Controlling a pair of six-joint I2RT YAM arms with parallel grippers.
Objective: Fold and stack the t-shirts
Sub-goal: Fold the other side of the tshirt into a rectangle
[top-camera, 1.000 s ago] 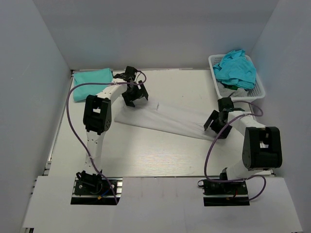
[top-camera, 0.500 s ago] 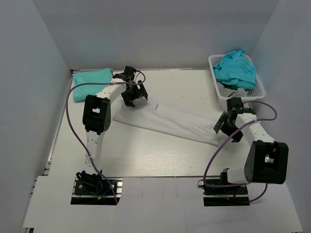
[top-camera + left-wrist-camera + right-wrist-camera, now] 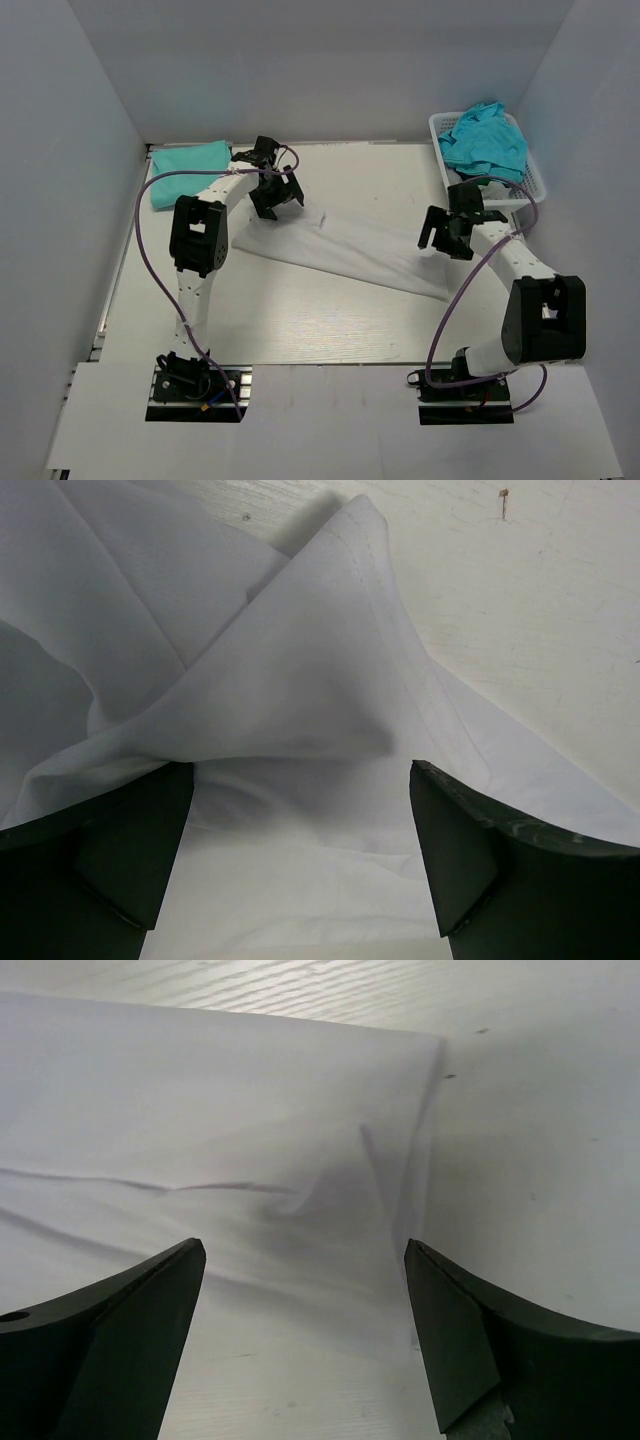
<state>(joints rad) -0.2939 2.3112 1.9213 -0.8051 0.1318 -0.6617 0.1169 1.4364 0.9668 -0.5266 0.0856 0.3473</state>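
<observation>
Release confirmed: right hand (image 3: 443,238) has let go of white t-shirt (image 3: 340,245) and backed off, jaws wide. Left hand (image 3: 277,205) wide too, over its left end. Shirt lies strip-folded across desk (image 3: 300,320); cross-fold likely next.

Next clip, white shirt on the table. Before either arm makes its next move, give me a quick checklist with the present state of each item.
1. Left jaws open over the white t-shirt's left end: ok.
2. Right jaws open over its right end: ok.
3. Cloth smooth at the left end: not ok, a corner is folded over.
4. Jaws touching the cloth: cannot tell.
5. Folded teal t-shirt lying apart from the white one: ok.
</observation>
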